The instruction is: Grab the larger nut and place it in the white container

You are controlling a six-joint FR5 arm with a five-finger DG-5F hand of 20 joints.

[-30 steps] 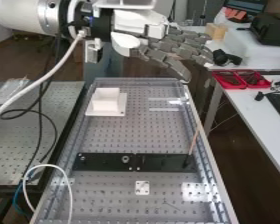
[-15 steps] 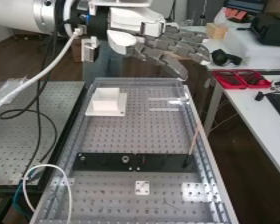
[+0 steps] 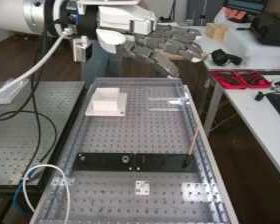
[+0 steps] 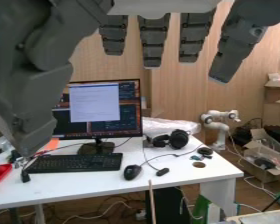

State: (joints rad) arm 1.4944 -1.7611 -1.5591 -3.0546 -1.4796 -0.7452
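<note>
Status: pick and place look done to me, but that's a judgement. I can't pin down the larger nut: best guess is the white container [image 3: 106, 101], and I can't make out what's inside it. The smaller nut [image 3: 83, 158] and bearing [image 3: 125, 159] stand on the flat black bar [image 3: 164, 162]. If the nut is in, all that's left is parking clear; worth an inside check before closing this out.

My hand [image 3: 172, 41] is above the bench's far end, fingers spread and loosely extended, pinching nothing I can see.

Materials: container is a matte white square box on a thin flat base plate. Bearing is a round metal ring, dark in the middle. Bench [image 3: 117, 137] is grey metal, a regular grid of holes. Slim wooden stick [image 3: 194, 141] leans at the bar's end.
</note>
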